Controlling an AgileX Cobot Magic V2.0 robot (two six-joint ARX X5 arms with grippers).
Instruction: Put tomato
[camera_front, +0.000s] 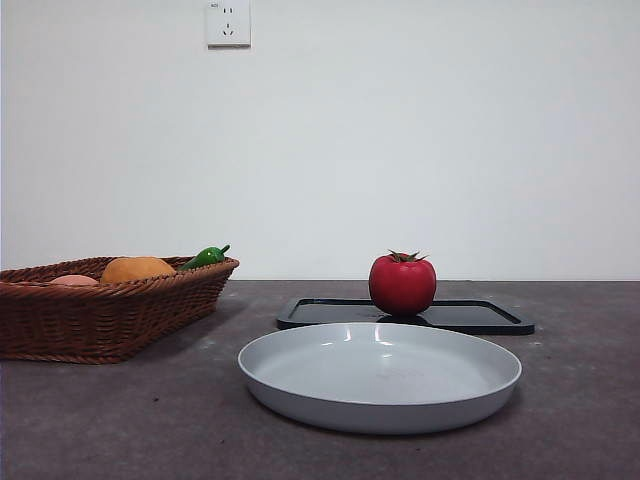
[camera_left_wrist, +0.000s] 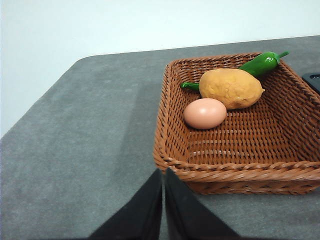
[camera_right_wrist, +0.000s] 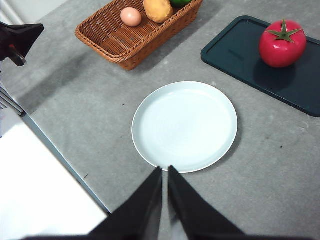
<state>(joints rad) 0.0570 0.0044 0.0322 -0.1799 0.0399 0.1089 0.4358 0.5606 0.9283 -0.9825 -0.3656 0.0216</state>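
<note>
Nearest the front camera lies a pale grey plate (camera_front: 380, 376), shallow and bare, on the dark grey table (camera_front: 120, 420). Behind it sits a flat black tray (camera_front: 470, 316), and about in the tray's middle stands the tomato (camera_front: 402, 284), well apart from the plate's rim. It stands upright on its base, its green star-shaped stem pointing straight up; being round, it has no clear long axis.

To the left stands a brown wicker basket (camera_front: 100, 315), apart from both plate and tray. Inside it, in the left wrist view, lie an egg (camera_left_wrist: 204, 113), a lumpy yellow-brown potato (camera_left_wrist: 231, 88) just beside the egg, and a green pepper (camera_left_wrist: 261, 63) lying along the far wall behind the potato.

Neither arm shows in the front view. The left gripper (camera_left_wrist: 163, 200) hangs above the bare table just outside the basket's near rim, its two black jaws pressed together with only a thin seam between them, holding nothing and touching nothing. The right gripper (camera_right_wrist: 165, 192) hangs high over the table by the plate's near edge, jaws likewise closed to a slit and empty, well away from the tomato. A white wall socket (camera_front: 228, 22) sits high on the wall behind.
</note>
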